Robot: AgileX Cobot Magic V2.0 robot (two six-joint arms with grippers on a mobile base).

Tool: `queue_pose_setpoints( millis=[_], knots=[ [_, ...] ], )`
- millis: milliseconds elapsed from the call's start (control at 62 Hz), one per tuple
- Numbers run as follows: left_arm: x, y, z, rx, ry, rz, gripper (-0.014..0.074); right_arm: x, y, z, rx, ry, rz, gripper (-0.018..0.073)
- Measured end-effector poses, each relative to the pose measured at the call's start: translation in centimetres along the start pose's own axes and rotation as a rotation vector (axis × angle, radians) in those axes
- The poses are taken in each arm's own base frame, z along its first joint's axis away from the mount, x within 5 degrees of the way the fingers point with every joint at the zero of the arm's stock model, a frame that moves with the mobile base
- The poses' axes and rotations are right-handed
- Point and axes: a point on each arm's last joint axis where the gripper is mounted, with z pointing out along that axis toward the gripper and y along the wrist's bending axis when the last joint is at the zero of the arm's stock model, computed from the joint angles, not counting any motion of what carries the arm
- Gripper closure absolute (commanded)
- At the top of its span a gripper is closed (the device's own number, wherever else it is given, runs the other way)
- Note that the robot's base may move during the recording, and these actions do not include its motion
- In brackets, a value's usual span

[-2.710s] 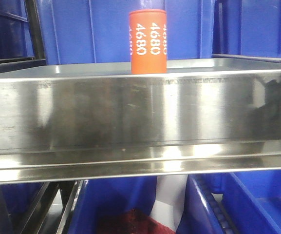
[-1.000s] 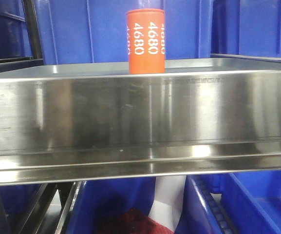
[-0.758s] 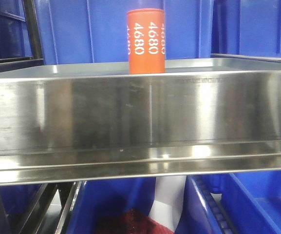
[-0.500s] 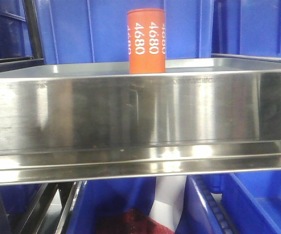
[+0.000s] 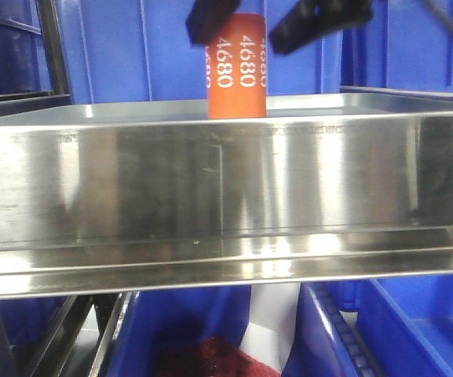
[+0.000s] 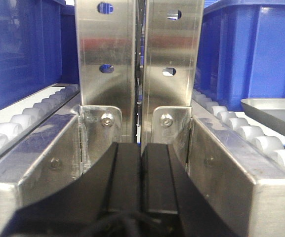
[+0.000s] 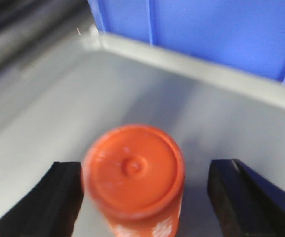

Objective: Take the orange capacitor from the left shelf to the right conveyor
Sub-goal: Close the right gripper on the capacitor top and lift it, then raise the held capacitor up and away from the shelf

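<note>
Steel shelf [image 5: 210, 181] bore the upright capacitor [image 5: 236, 75], with the right gripper [image 7: 149, 195] spread wide either side of its top, seemingly poised to clamp it.

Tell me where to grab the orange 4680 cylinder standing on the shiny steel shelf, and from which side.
Grip the small orange upright cylinder across its round upper sides, coming from above: it stands upright, and the tall front lip of the shiny steel shelf hides its base. The open right pincer straddles its top.
</note>
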Motion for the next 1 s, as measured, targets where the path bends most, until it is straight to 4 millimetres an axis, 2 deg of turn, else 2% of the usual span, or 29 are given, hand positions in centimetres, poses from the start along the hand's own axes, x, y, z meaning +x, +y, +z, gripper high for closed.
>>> queue_pose_setpoints(
  millis=[177, 242, 306, 419, 435, 516, 613, 742, 871, 1000],
  knots=[
    [0.0, 0.0, 0.0, 0.0, 0.0, 0.0, 0.0722, 0.9, -0.3, 1.9, 0.012, 0.046, 0.003, -0.005],
    [0.0, 0.0, 0.0, 0.0, 0.0, 0.0, 0.0722, 1.2, -0.4, 2.5, 0.015, 0.062, 0.009, 0.0001],
    [0.0, 0.0, 0.0, 0.0, 0.0, 0.0, 0.0722, 1.4, -0.5, 2.8, 0.017, 0.073, 0.011, 0.0125],
    [0.0, 0.0, 0.0, 0.0, 0.0, 0.0, 0.0722, 1.5, -0.5, 3.0, 0.016, 0.079, 0.019, 0.0522],
    [0.0, 0.0, 0.0, 0.0, 0.0, 0.0, 0.0722, 1.5, -0.5, 3.0, 0.015, 0.079, 0.021, 0.0539],
    [0.0, 0.0, 0.0, 0.0, 0.0, 0.0, 0.0722, 1.5, -0.4, 2.9, 0.013, 0.083, 0.032, 0.0463],
    [0.0, 0.0, 0.0, 0.0, 0.0, 0.0, 0.0722, 1.4, -0.3, 2.6, 0.006, 0.086, 0.047, 0.0516],
    [0.0, 0.0, 0.0, 0.0, 0.0, 0.0, 0.0722, 0.9, 0.0, 1.2, -0.008, 0.077, 0.062, 0.0504],
    [0.0, 0.0, 0.0, 0.0, 0.0, 0.0, 0.0722, -0.1, 0.4, -2.0, -0.028, 0.029, 0.049, 0.0504],
    [0.0, 0.0, 0.0, 0.0, 0.0, 0.0, 0.0722, -0.9, 0.8, -6.4, -0.052, -0.066, 0.032, 0.0504]
  ],
)
